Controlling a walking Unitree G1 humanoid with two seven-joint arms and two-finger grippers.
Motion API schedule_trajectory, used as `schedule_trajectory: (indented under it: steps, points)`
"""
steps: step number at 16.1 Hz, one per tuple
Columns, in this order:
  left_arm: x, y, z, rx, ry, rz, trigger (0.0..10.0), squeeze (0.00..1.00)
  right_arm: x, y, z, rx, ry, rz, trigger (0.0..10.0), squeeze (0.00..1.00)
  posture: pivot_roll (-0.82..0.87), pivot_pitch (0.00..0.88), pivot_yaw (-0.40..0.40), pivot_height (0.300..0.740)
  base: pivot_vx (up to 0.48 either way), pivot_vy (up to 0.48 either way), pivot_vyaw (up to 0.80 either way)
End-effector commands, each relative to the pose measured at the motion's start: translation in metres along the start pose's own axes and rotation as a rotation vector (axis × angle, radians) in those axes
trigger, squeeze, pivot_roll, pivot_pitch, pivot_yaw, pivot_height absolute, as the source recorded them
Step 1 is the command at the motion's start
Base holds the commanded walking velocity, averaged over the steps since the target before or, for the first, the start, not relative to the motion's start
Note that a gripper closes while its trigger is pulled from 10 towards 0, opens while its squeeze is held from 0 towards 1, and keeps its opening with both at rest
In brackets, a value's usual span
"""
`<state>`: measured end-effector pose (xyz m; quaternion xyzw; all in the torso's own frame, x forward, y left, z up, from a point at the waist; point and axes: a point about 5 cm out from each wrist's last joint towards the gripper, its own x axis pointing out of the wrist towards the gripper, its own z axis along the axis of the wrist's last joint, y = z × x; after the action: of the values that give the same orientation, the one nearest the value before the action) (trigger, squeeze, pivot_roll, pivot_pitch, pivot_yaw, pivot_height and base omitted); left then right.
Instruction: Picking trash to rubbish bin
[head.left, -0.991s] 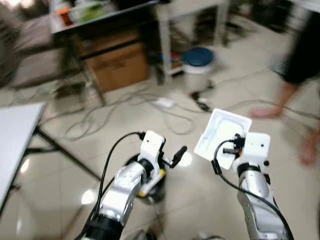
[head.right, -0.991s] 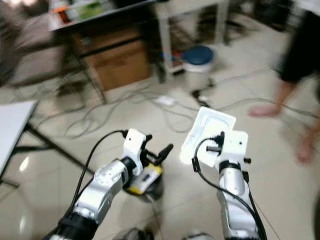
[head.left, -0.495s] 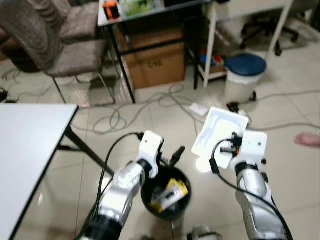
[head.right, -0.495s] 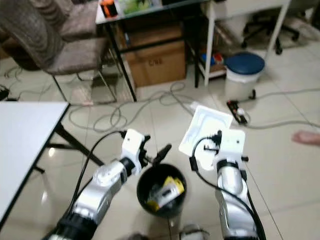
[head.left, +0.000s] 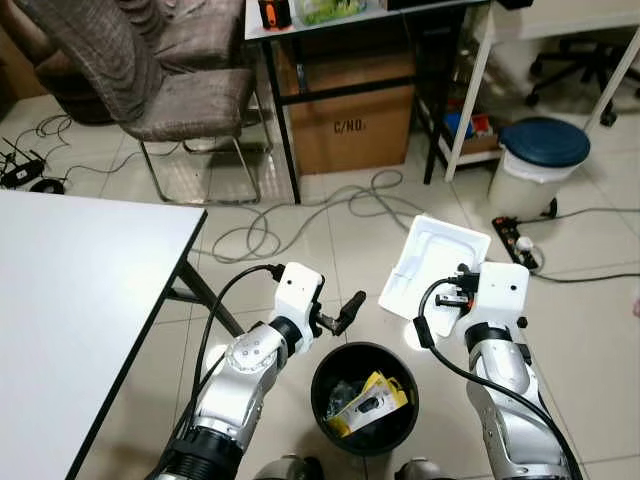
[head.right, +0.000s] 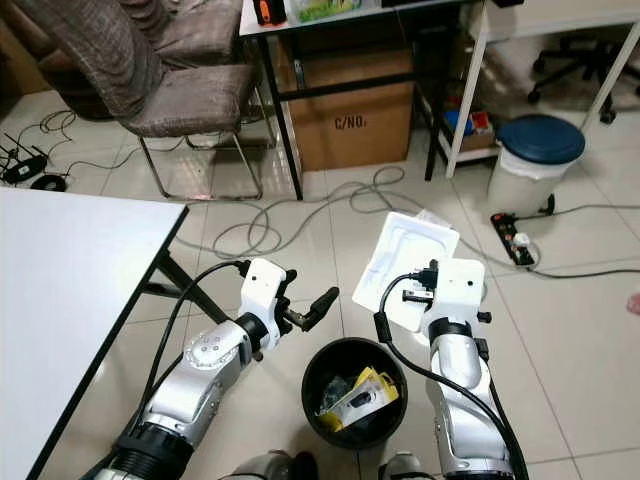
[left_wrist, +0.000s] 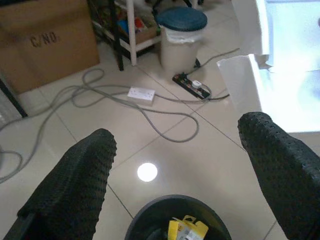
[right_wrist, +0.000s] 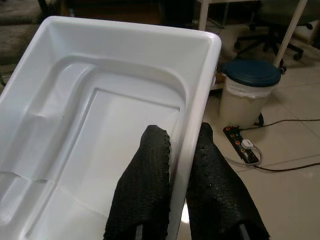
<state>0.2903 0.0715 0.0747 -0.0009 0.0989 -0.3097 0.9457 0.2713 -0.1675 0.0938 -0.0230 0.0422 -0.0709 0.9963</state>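
With the right gripper (right_wrist: 175, 165) clamped on the white tray (head.left: 435, 260) rim and the empty left gripper (head.left: 340, 312) spread apart, the black bin (head.left: 364, 398) sits below between them, so swing the tray fully over its mouth before releasing

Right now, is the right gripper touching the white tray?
Touching. The right wrist view shows the right gripper pinching the white tray rim between its fingers.
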Motion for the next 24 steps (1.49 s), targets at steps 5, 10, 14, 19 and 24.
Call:
schedule_trajectory:
  steps: [5, 10, 14, 19, 24]
  points:
    - [-0.002, 0.002, -0.003, 0.023, 0.015, 0.000, 10.0, 0.00, 0.000, 0.004, -0.001, 0.000, 0.009, 0.007, 10.0, 0.00, -0.10, 0.152, 0.127, 0.740, 0.000, 0.000, 0.00]
    - [-0.005, 0.005, -0.004, 0.015, 0.009, 0.012, 10.0, 0.00, -0.003, 0.006, -0.003, 0.015, 0.015, 0.000, 10.0, 0.00, -0.09, 0.172, 0.135, 0.740, 0.000, 0.000, 0.00]
    - [-0.014, 0.011, -0.008, 0.048, 0.018, 0.035, 10.0, 0.00, -0.008, 0.007, -0.008, 0.028, 0.031, -0.008, 10.0, 0.00, -0.07, 0.231, 0.147, 0.740, 0.000, 0.000, 0.00]
    - [-0.020, 0.011, -0.011, 0.063, 0.040, 0.031, 10.0, 0.00, -0.016, 0.000, -0.011, 0.025, 0.053, -0.035, 10.0, 0.00, -0.07, 0.327, 0.155, 0.740, 0.000, 0.000, 0.00]
    - [-0.026, 0.008, -0.017, 0.071, 0.047, 0.063, 10.0, 0.00, -0.018, 0.004, -0.005, 0.042, 0.034, -0.034, 10.0, 0.00, -0.07, 0.349, 0.154, 0.740, 0.000, 0.000, 0.00]
